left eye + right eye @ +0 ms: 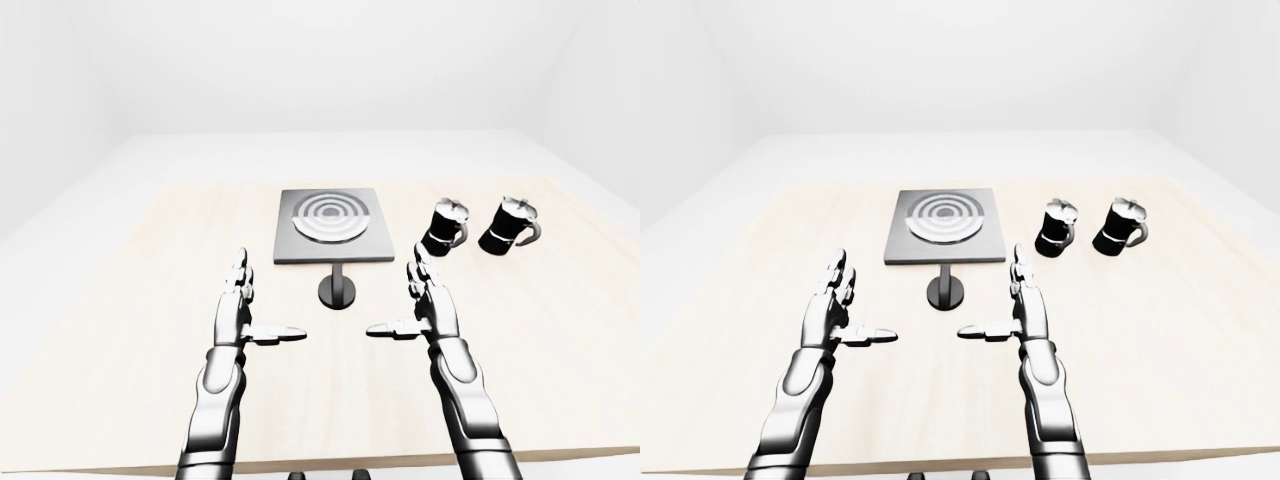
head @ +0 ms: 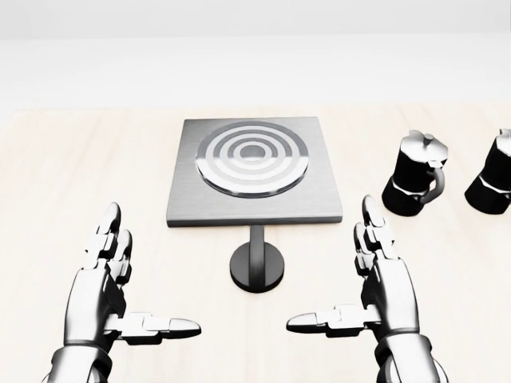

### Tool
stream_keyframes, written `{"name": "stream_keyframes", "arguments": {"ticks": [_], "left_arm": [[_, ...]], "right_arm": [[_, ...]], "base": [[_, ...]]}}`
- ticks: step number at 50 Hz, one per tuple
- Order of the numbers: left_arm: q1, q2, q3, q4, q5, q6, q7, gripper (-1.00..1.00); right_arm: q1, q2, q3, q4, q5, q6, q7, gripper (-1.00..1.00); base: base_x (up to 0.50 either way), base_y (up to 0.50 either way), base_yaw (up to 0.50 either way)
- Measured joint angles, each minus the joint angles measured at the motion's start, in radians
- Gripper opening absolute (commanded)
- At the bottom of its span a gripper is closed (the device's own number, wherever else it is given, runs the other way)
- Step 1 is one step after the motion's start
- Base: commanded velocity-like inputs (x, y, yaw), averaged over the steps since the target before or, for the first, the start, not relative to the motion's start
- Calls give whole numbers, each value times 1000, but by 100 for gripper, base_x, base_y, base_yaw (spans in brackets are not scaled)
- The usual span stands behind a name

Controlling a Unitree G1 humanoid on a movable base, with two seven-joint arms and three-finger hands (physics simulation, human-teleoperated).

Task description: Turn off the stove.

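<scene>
In the left-eye view, a pale wooden desk point(image 1: 120, 330) carries a flat grey square stove plate with a ringed silver burner point(image 1: 328, 222), set toward the far edge at mid-width. Just below the plate stands a round black control knob on a short stem point(image 1: 338, 290). Near the desk's right edge sit two black-and-silver moka pots point(image 1: 445, 226), side by side and apart from the stove.

In the head view, the left hand point(image 2: 108, 295) and right hand point(image 2: 375, 291) hover over the desk on either side of the knob, neither touching it. On both, the fingers point(image 2: 372, 231) point toward the far edge and lie close together, while the thumbs stick out inward toward each other; nothing is held.

The right-eye view shows the same layout, with both arms reaching in from the near edge.

The task appears to be at its approach step: the knob looks untouched. Next, one hand, probably the right, should move inward onto the knob, close round it and twist.
</scene>
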Motion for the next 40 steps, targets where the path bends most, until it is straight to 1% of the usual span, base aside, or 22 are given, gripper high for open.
{"name": "stream_keyframes", "arguments": {"ticks": [11, 17, 20, 24, 27, 30, 33, 36, 39, 40], "left_arm": [[2, 0, 0, 4, -1, -2, 0, 100], [4, 0, 2, -3, -5, 6, 0, 100], [1, 0, 6, -7, -13, 15, 2, 100], [-12, 0, 22, -12, -40, 36, 17, 100], [-33, 2, 43, -9, -69, 54, 47, 100], [-62, 11, 70, 7, -102, 63, 90, 100], [-83, 25, 98, 23, -133, 58, 132, 100], [-100, 40, 125, 44, -158, 42, 175, 100], [-107, 53, 150, 60, -178, 19, 219, 100], [-108, 57, 158, 67, -183, 5, 232, 100]], "right_arm": [[3, -1, -2, 5, 3, -2, 2, 100], [3, -1, -3, 7, 4, -3, 1, 100], [3, -1, -4, 8, 5, -2, -1, 100], [3, 0, -5, 11, 7, -3, -3, 100], [3, 0, -5, 12, 8, -3, -5, 100], [3, 0, -5, 12, 8, -3, -7, 100], [4, 0, -5, 12, 9, -4, -8, 100], [3, -1, -6, 14, 9, -4, -9, 100], [3, -1, -6, 14, 9, -4, -9, 100], [3, -1, -6, 14, 9, -5, -9, 100]], "base": [[49, 4, 0], [44, 5, 0], [24, 3, 0], [0, 0, 0], [0, 0, 0], [0, 0, 0], [0, 0, 0], [0, 0, 0], [0, 0, 0], [0, 0, 0]]}}
